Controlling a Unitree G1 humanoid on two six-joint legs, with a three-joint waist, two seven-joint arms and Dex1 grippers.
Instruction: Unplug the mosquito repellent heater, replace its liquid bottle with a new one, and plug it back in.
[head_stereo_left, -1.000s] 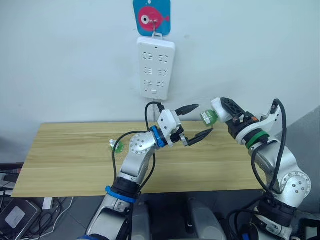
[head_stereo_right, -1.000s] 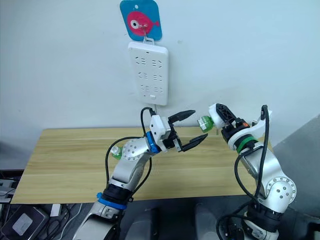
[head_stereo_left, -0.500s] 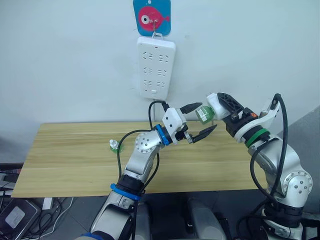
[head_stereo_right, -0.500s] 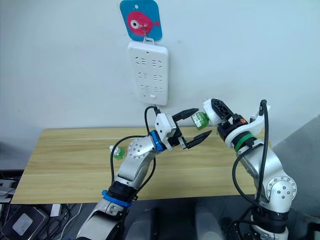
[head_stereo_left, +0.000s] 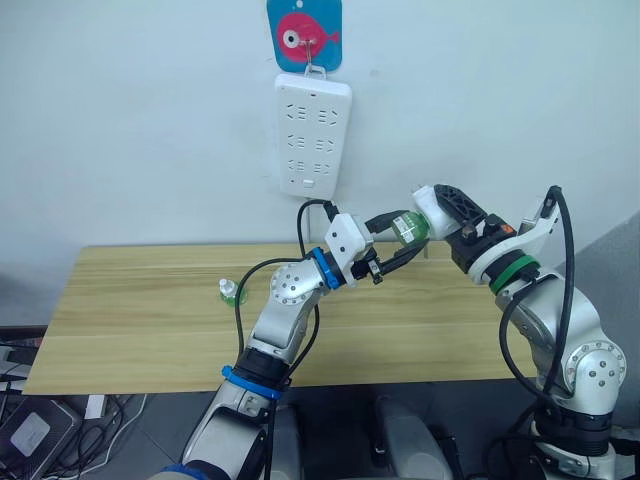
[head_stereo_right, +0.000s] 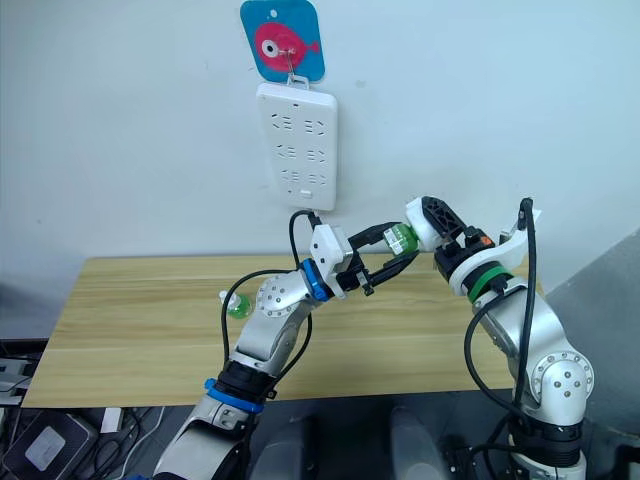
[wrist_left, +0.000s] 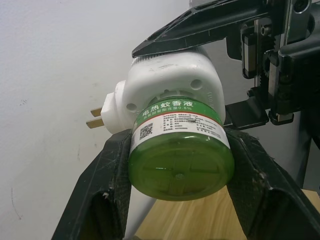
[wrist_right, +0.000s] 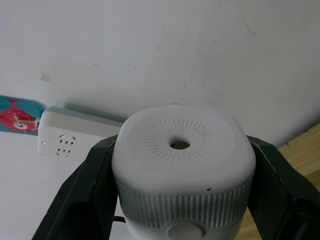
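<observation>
we see the heater (wrist_left: 172, 80) held up in the air above the worktop (head_stereo_left: 140, 310), in front of the wall and below the power strip (head_stereo_left: 312, 137). our right gripper (wrist_right: 180, 200) has its fingers closed against the heater's two sides, the vent hole facing its wrist camera. the green bottle (wrist_left: 180, 150) is seated in the heater's socket, and our left gripper (wrist_left: 182, 200) has its fingers closed around the bottle's body, one finger (wrist_left: 107, 195) pressed on each side. the heater's plug prongs (wrist_left: 95, 117) are bare and point toward the wall. the other green bottle (head_stereo_left: 232, 292), with its white cap, stands on the worktop near our left arm, well apart from both grippers.
</observation>
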